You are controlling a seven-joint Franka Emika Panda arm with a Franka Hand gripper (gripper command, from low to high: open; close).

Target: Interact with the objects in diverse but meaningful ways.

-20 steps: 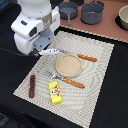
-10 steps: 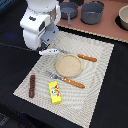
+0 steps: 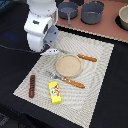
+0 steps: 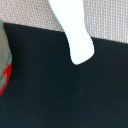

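Exterior view showed the gripper [image 3: 50, 50] low over the placemat's [image 3: 100, 75] far corner; it looked empty, though its opening I could not tell; yellow packet [image 3: 55, 92] and brown stick [image 3: 32, 85] lay untouched near the mat's front edge; likely reaching for the white piece beneath it, next taking hold of it.

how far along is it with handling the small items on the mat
Nothing looks done yet: the yellow packet and dark brown stick lie flat on the placemat, untouched, apart from the arm. In hand: the arm hangs over the mat's far corner, and the wrist view shows a white oblong piece close under it, half on the mat, half over the black table. Whether the hand itself is open I can't tell, but nothing looks held. Everything else is left.
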